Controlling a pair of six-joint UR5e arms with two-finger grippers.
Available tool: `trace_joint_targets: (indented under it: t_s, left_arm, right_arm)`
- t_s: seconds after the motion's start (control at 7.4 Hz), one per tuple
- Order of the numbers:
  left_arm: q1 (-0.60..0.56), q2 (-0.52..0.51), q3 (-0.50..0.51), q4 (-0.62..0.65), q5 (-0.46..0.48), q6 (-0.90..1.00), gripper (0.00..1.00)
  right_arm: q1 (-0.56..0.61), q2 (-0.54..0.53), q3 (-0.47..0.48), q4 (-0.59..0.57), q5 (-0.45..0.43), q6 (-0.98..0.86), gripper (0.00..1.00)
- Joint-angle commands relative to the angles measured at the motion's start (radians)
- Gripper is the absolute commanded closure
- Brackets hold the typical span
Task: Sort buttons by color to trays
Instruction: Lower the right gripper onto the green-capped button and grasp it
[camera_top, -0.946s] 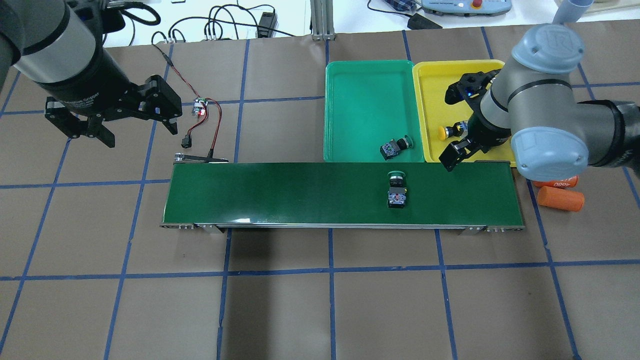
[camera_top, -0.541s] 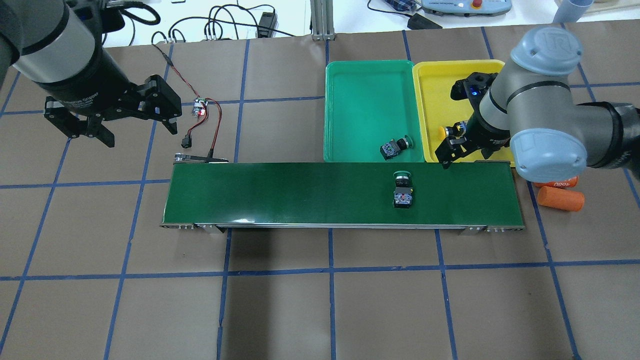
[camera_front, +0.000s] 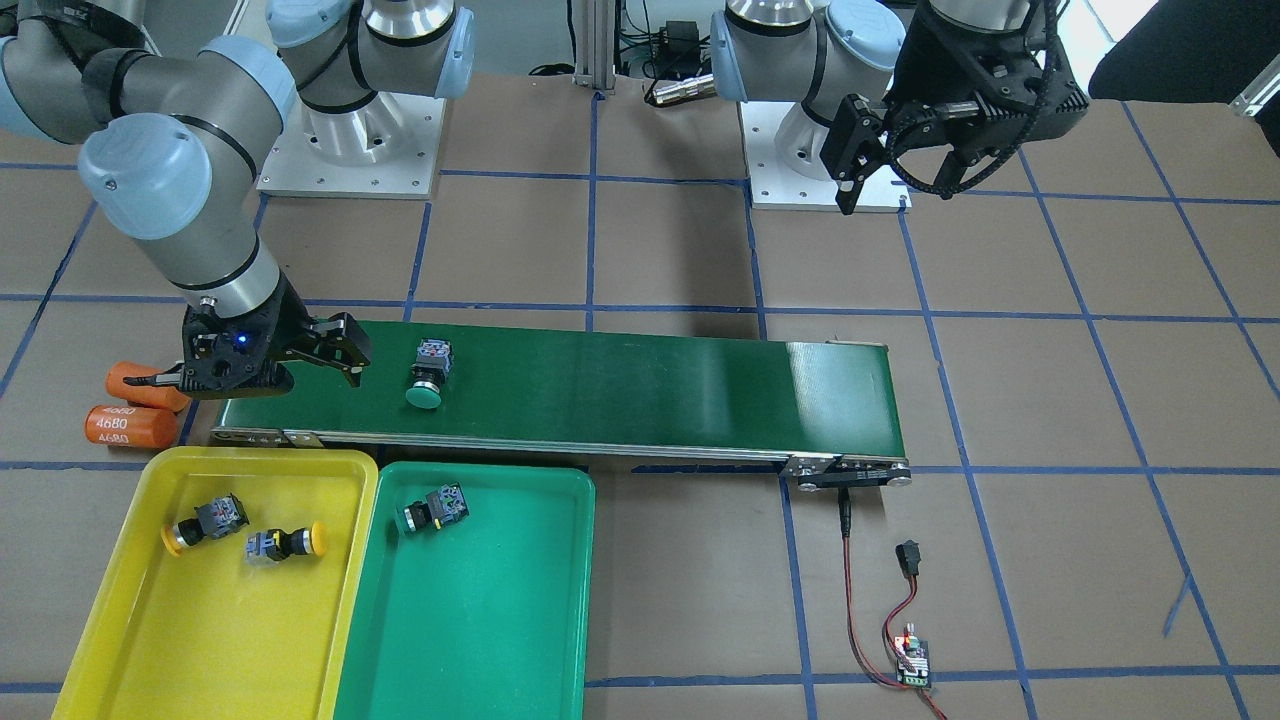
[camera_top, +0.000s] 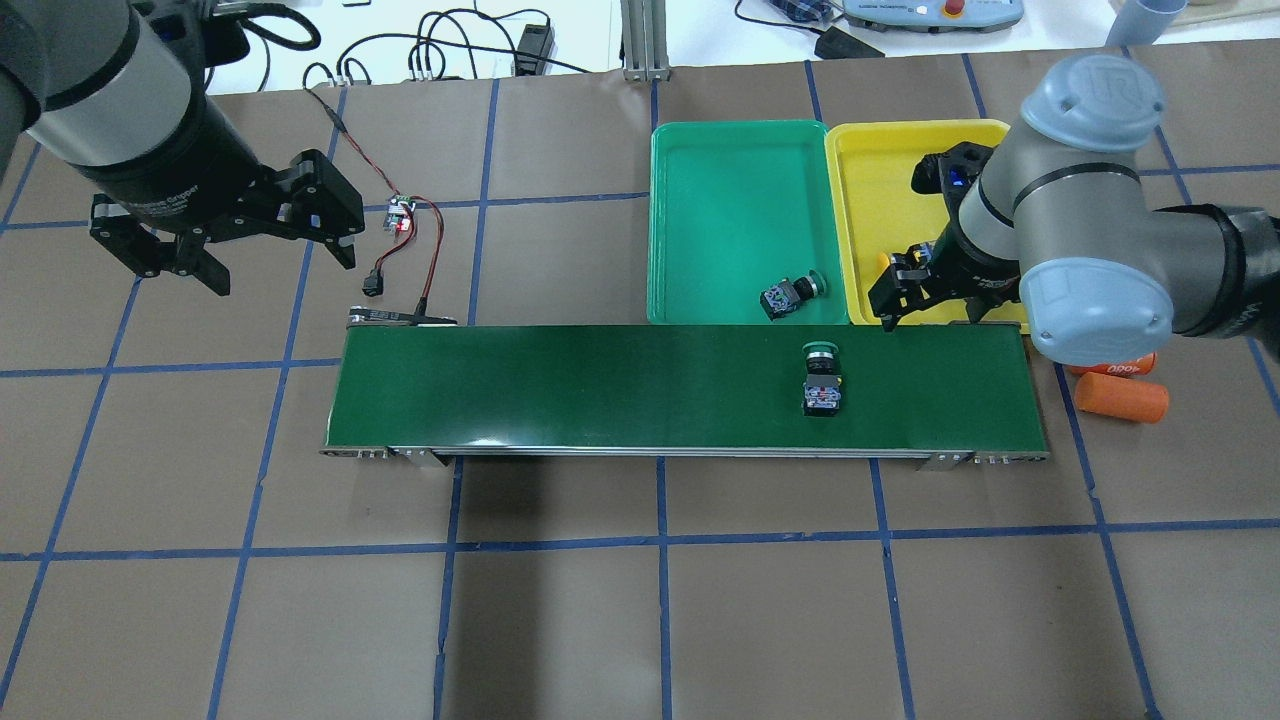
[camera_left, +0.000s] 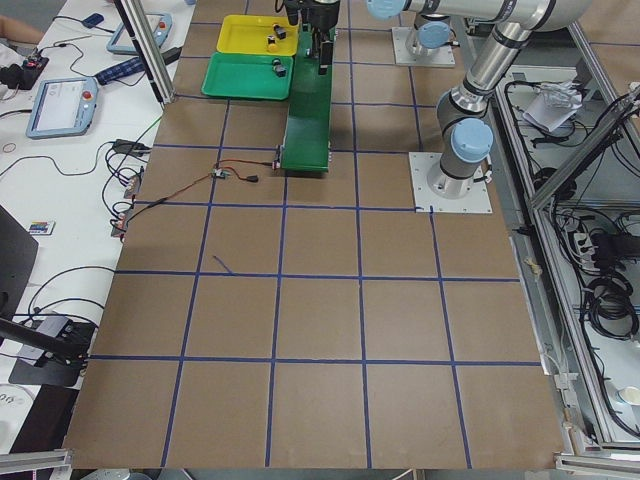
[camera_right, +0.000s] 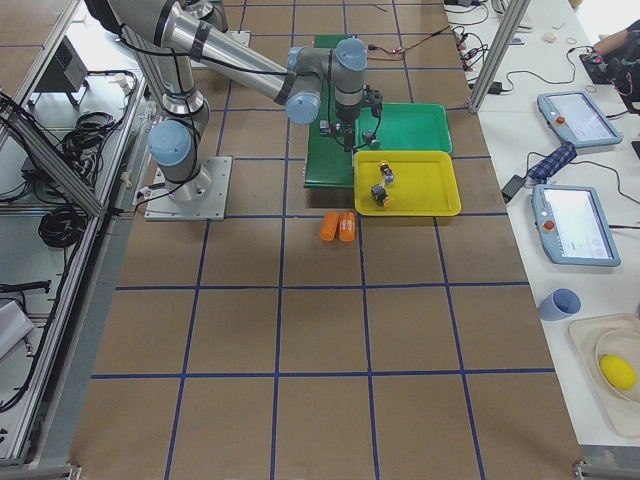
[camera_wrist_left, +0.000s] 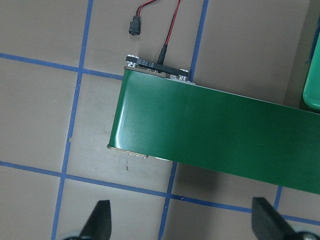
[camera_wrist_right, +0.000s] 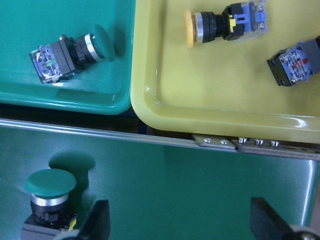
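Note:
A green button (camera_top: 820, 380) (camera_front: 428, 375) lies on the dark-green belt, cap toward the trays. My right gripper (camera_front: 255, 378) (camera_wrist_right: 185, 220) hangs open and holds nothing over the belt's end beside the yellow tray (camera_top: 880, 170). The button (camera_wrist_right: 50, 200) shows just left of one of its fingers (camera_top: 887, 300). A second green button (camera_top: 792, 293) lies in the green tray (camera_top: 730, 170). Two yellow buttons (camera_front: 205, 522) (camera_front: 285, 543) lie in the yellow tray. My left gripper (camera_top: 275, 265) (camera_wrist_left: 182, 222) is open high above the belt's other end.
The conveyor belt (camera_top: 600, 385) runs across the table in front of both trays. Two orange cylinders (camera_top: 1120, 395) lie off its right end. A small controller board (camera_top: 402, 215) with red and black wires sits near its left end.
The green button on the belt has travelled right, toward the right gripper. My right gripper has turned in place at the belt's edge. The left arm has not moved.

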Motion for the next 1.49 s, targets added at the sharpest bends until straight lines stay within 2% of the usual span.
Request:
trace_joint_targets:
  t_s: [0.0, 0.54, 0.81, 1.35]
  left_arm:
    - [0.000, 0.000, 0.000, 0.000, 0.000, 0.001, 0.00]
    - [0.000, 0.000, 0.000, 0.000, 0.001, 0.001, 0.00]
    - [0.000, 0.000, 0.000, 0.000, 0.001, 0.002, 0.00]
    - [0.000, 0.000, -0.003, 0.000, 0.001, 0.002, 0.00]
  right_arm:
    - [0.002, -0.004, 0.001, 0.003, 0.000, 0.003, 0.00]
    - [0.020, 0.003, 0.001, -0.002, 0.000, 0.015, 0.00]
    - [0.069, 0.010, 0.010, 0.001, -0.012, 0.021, 0.00]
    - [0.084, 0.008, 0.063, -0.010, -0.014, 0.023, 0.00]
